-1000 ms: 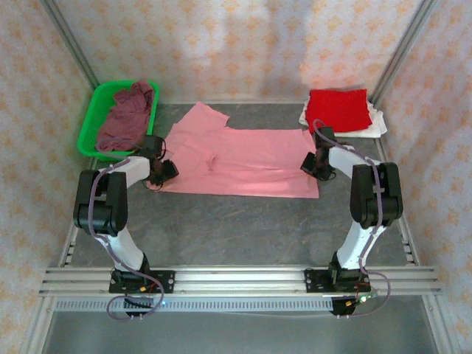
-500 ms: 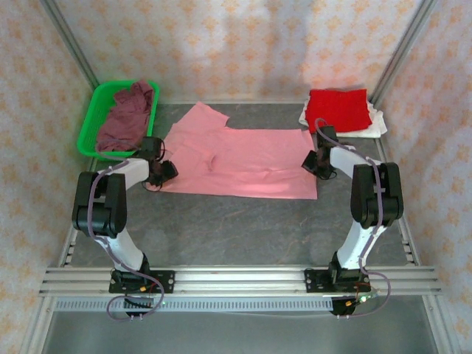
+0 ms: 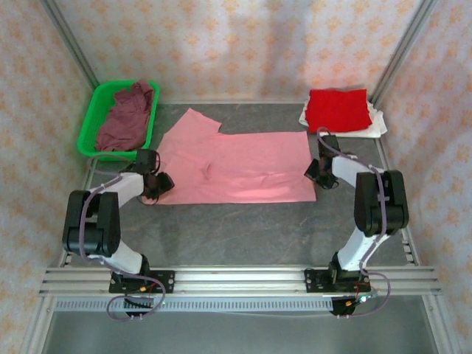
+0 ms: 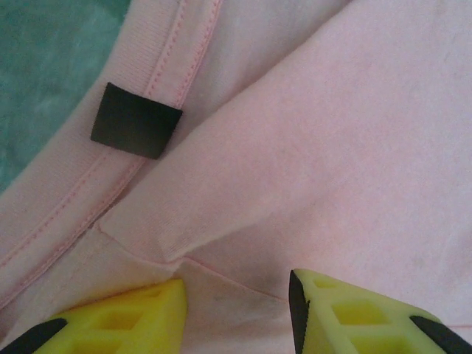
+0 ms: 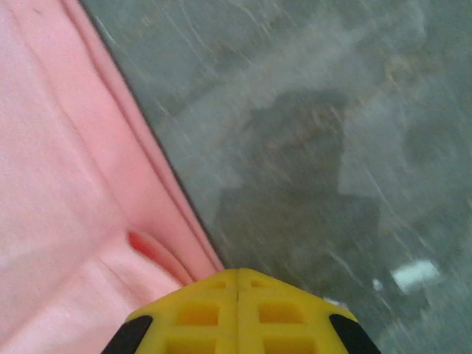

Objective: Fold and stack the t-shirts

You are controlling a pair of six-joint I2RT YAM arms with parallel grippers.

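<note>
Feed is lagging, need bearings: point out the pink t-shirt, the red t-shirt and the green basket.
pink t-shirt point(image 3: 243, 168): top view, middle of the spread cloth.
red t-shirt point(image 3: 338, 109): top view, centre of the folded top.
green basket point(image 3: 90, 125): top view, left rim.

My two robot arms, black and white

I see that each arm has fat black joints and smooth white parts between them, and thin purple cables loop along the sides. I see both bases bolted to a silver rail with black plates, and small lights glow there. My left gripper point(image 4: 236, 310) and my right gripper point(image 5: 237, 313) have bright yellow fingers with square holes and black sides.
</note>
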